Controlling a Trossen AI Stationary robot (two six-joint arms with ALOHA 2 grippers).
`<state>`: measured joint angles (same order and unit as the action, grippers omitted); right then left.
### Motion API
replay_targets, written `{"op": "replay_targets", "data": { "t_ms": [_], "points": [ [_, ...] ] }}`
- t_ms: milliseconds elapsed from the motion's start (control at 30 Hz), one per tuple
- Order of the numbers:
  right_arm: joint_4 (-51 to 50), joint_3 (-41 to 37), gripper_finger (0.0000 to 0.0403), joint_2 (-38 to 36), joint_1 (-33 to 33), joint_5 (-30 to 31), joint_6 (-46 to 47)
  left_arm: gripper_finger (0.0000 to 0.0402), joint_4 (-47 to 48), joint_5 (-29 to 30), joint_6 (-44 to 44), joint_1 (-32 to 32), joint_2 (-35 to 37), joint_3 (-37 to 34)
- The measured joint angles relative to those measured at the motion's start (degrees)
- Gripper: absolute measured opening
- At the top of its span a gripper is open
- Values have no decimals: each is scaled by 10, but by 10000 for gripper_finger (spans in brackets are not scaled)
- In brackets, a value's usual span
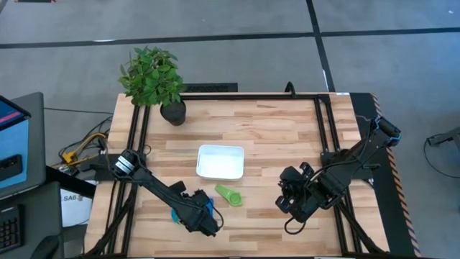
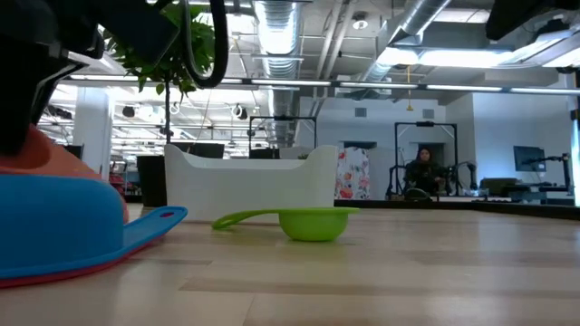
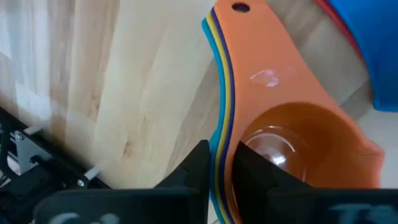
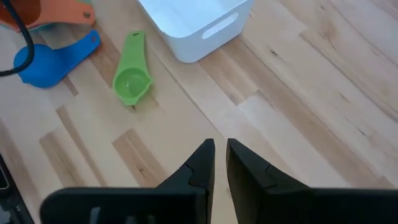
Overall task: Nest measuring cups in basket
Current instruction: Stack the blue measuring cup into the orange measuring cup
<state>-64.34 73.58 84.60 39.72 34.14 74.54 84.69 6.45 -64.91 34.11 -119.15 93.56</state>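
A nested stack of measuring cups (image 3: 273, 81), orange on top with yellow and blue rims under it, lies near the table's front left. My left gripper (image 1: 206, 218) is shut on it. Close beside the stack sits a blue cup (image 2: 54, 226) nested over a red one, upside down on the wood. A green cup (image 1: 230, 195) rests on its bowl, alone, between the stack and the white basket (image 1: 221, 162). My right gripper (image 4: 221, 155) hangs shut and holds nothing, above the wood to the basket's right. My left gripper pinches the nested stack's bowl wall (image 3: 221, 146) where the handles begin, one finger (image 3: 252, 163) inside the orange bowl and the other outside the layered rims. The fingers come steeply from above. Whether the stack still rests on the table I cannot tell.
A black pot (image 1: 173, 113) with a green plant stands at the table's far left. Black frame rails (image 1: 320, 122) run along the table's left, right and far sides. Bare wood lies between the basket and my right gripper.
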Motion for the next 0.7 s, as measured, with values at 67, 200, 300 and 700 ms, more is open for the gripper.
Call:
{"op": "replay_targets", "data": {
  "t_ms": [67, 200, 300, 700],
  "points": [
    [0, 0, 66, 0, 0, -9, 0, 26, 2, 14, -9, 1, 0, 0],
    [0, 0, 65, 0, 0, -28, 2, 34, 2, 46, -41, 7, 0, 0],
    [1, 0, 66, 0, 0, -33, 4, 71, 1, 55, -66, 13, 0, 0],
    [50, 0, 65, 0, 1, -59, 19, 71, 12, 69, -194, 69, 0, 0]
  ]
}}
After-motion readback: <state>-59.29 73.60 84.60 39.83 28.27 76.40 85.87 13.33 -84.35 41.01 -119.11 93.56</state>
